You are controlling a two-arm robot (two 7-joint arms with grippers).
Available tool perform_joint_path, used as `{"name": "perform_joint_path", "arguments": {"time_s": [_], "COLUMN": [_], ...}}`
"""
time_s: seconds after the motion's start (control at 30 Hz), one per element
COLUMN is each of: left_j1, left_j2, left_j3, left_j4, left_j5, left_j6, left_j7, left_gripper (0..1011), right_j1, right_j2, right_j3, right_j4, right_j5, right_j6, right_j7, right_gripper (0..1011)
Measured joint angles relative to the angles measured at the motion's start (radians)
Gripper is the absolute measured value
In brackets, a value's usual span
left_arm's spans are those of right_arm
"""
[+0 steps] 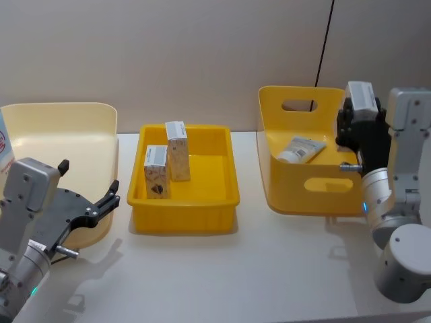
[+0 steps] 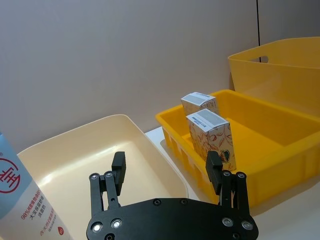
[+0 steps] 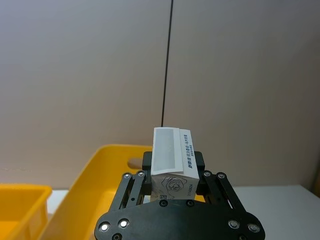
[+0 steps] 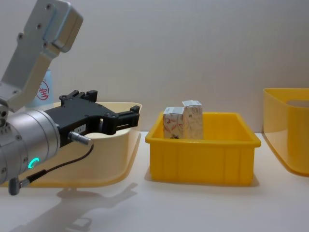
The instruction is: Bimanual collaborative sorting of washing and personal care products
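Note:
Two white cartons with orange-red swirls (image 1: 178,149) (image 1: 155,171) stand upright in the middle yellow tray (image 1: 185,212). My right gripper (image 1: 355,120) is shut on a third white carton (image 1: 361,96) and holds it above the right side of the handled yellow bin (image 1: 303,192); in the right wrist view the carton (image 3: 172,159) sits upright between the fingers. A pale tube (image 1: 301,149) lies inside that bin. A light-blue tube with a red logo (image 2: 20,195) stands at the cream bin (image 1: 60,134). My left gripper (image 1: 89,200) hangs open over the cream bin's near right side.
The three containers stand in a row along a white table against a beige wall. Bare tabletop (image 1: 222,276) stretches in front of them. A dark cable (image 1: 324,40) runs down the wall behind the right bin.

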Motion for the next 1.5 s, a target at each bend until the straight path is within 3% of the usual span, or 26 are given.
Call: {"name": "perform_joint_path", "arguments": {"time_s": [0.33, 0.77, 0.87, 0.93, 1.0, 1.3, 1.5], "left_j1": [0.0, 0.0, 0.0, 0.0, 0.0, 0.0, 0.0], "left_j2": [0.0, 0.0, 0.0, 0.0, 0.0, 0.0, 0.0], "left_j3": [0.0, 0.0, 0.0, 0.0, 0.0, 0.0, 0.0], "left_j4": [0.0, 0.0, 0.0, 0.0, 0.0, 0.0, 0.0], "left_j5": [0.0, 0.0, 0.0, 0.0, 0.0, 0.0, 0.0], "left_j6": [0.0, 0.0, 0.0, 0.0, 0.0, 0.0, 0.0], "left_j7": [0.0, 0.0, 0.0, 0.0, 0.0, 0.0, 0.0], "left_gripper": [1000, 1000, 1000, 1000, 1000, 1000, 1000], "right_j1": [-0.007, 0.016, 0.02, 0.022, 0.023, 0.027, 0.029], "right_j2": [-0.02, -0.038, -0.04, -0.042, -0.042, -0.046, -0.047], "right_j3": [0.012, 0.003, 0.001, 0.001, 0.0, -0.002, -0.002], "right_j4": [0.004, 0.041, 0.046, 0.049, 0.051, 0.058, 0.06], "right_j5": [-0.021, -0.038, -0.04, -0.041, -0.042, -0.046, -0.047], "right_j6": [0.102, 0.153, 0.158, 0.162, 0.163, 0.172, 0.174], "right_j7": [-0.021, -0.022, -0.022, -0.022, -0.022, -0.021, -0.02], "right_gripper": [445, 445, 502, 601, 620, 934, 1001]}}
